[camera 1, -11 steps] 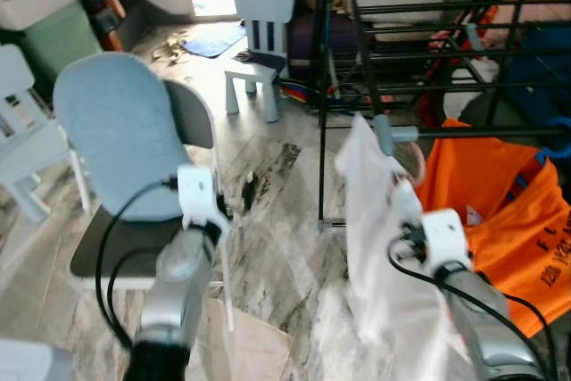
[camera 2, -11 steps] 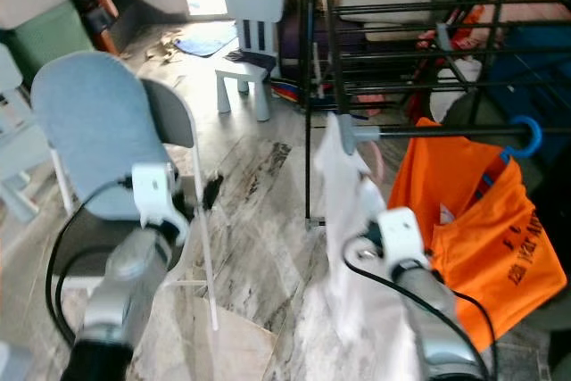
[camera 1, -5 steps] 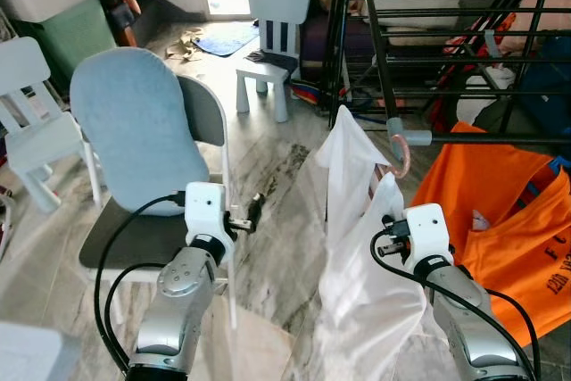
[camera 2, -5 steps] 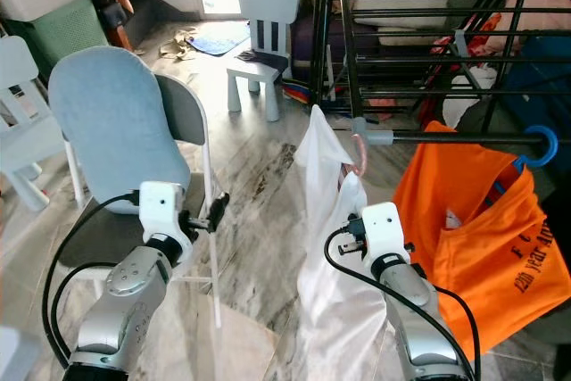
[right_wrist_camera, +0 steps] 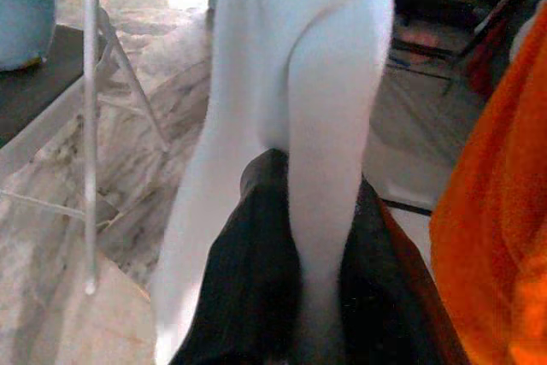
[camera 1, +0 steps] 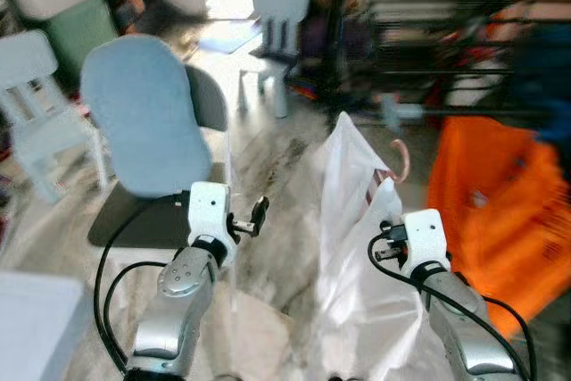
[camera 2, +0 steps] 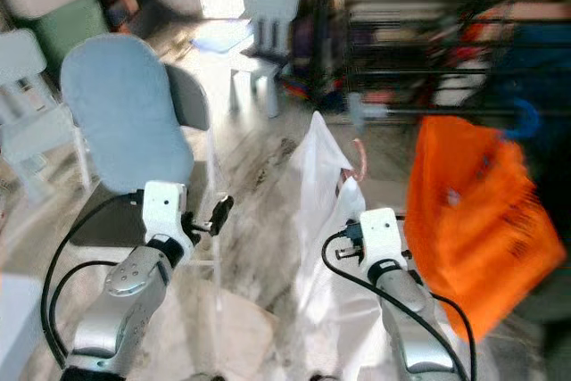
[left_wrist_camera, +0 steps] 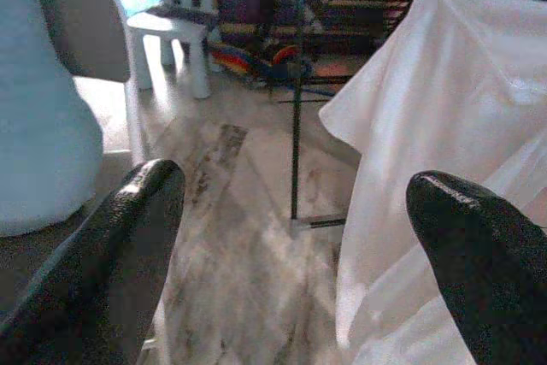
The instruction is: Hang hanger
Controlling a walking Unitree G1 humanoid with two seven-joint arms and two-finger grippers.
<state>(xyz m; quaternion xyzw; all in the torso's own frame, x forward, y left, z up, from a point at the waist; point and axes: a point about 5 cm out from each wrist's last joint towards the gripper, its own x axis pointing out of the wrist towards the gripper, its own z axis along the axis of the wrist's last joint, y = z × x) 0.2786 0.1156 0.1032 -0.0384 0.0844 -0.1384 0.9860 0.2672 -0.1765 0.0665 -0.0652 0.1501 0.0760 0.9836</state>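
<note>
Two garments: one white garment [camera 1: 357,247] and one orange garment [camera 1: 500,202]. One pink hanger hook [camera 1: 403,160]. Three chairs, as far as the blur allows: folding chair [camera 1: 147,131], small white chair [camera 1: 277,20], pale chair [camera 1: 36,104].

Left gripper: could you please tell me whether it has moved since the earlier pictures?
Yes. The left gripper still hovers open just right of the blue-backed grey folding chair, but has moved a little way at the same height.
</note>
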